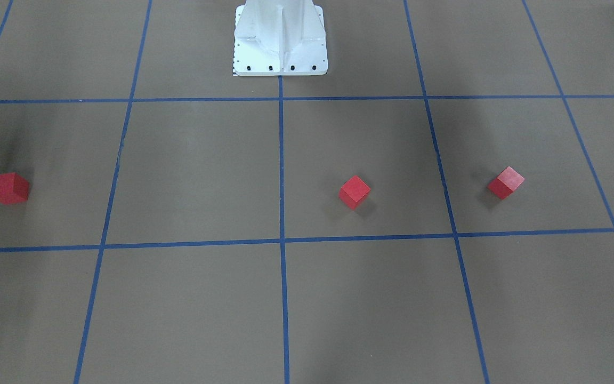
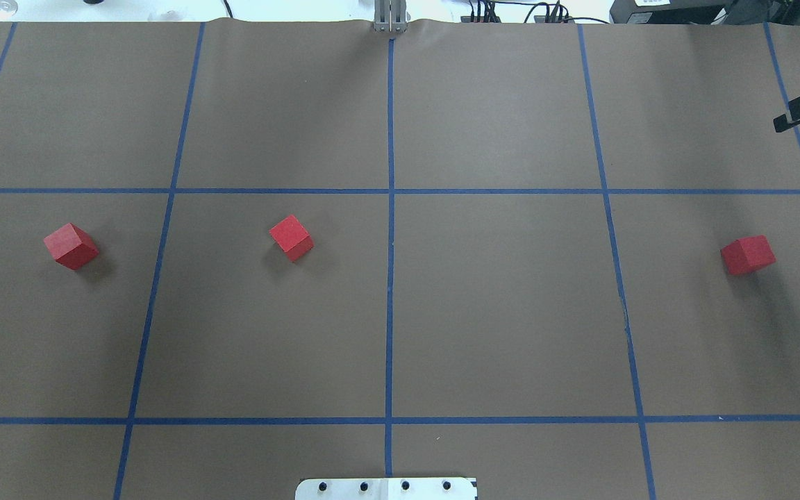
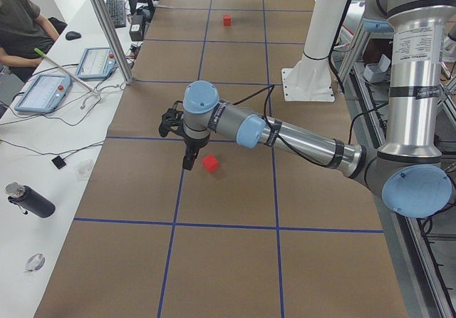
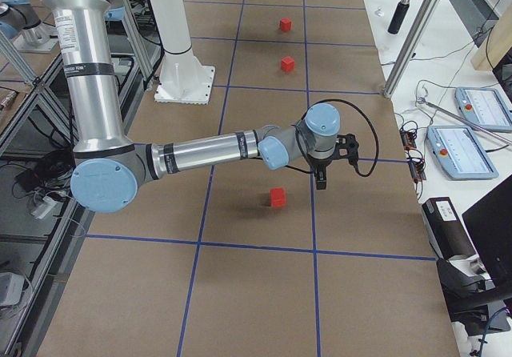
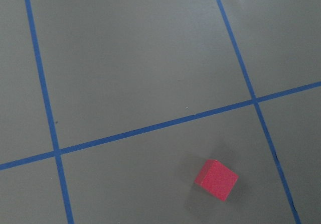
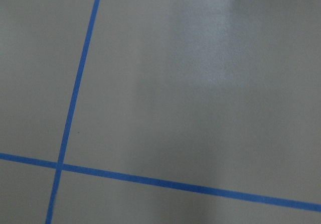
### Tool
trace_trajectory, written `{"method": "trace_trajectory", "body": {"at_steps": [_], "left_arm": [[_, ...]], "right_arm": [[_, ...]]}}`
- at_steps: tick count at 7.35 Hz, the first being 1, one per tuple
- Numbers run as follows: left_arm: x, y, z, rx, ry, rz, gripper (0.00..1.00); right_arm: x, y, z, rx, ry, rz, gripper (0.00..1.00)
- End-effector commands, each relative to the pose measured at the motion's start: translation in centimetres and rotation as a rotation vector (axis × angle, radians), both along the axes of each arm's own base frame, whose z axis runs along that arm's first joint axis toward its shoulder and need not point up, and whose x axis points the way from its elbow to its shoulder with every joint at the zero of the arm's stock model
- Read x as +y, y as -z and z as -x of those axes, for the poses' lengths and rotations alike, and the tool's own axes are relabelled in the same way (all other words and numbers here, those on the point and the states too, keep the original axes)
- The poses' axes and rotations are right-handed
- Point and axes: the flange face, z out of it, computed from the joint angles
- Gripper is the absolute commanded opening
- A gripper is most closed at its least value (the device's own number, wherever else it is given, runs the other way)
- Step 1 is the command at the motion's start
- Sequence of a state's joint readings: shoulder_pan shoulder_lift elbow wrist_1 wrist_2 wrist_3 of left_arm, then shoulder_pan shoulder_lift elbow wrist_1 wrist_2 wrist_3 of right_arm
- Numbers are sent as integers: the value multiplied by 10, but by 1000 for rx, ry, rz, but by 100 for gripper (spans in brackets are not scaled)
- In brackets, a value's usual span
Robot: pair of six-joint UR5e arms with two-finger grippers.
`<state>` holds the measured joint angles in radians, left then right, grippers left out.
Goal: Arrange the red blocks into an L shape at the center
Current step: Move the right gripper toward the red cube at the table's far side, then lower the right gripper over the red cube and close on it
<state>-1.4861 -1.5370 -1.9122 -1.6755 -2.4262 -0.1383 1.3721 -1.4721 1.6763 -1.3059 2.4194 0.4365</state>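
1. The left red block sits in the middle row's far-left square, and the inner red block sits in the square left of the center.
2. The right red block lies far right, well apart from the others.
3. The left gripper and right gripper hang near the outer blocks and hold neither; both are wide open.

worktop: brown matte sheet, blue tape grid | side desk: white, along the worktop's far edge, holds two control tablets, keyboard, black bottle, loose cables | frame: aluminium posts | person seated at desk | light: even, soft shadows
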Motion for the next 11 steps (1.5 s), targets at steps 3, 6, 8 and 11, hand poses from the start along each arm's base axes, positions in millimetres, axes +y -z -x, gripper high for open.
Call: {"method": "trace_trajectory", "body": {"at_steps": [3, 6, 8, 11], "left_arm": [[-3, -45, -2, 8, -8, 115, 100], [-2, -57, -3, -2, -9, 144, 100], [-1, -58, -3, -2, -9, 146, 100], [-1, -52, -4, 5, -13, 137, 100]], "right_arm": [[36, -18, 29, 60, 84, 8, 100], [46, -47, 37, 171, 252, -24, 100], [54, -55, 69, 163, 311, -17, 100], [58, -66, 92, 160, 329, -10, 100]]}}
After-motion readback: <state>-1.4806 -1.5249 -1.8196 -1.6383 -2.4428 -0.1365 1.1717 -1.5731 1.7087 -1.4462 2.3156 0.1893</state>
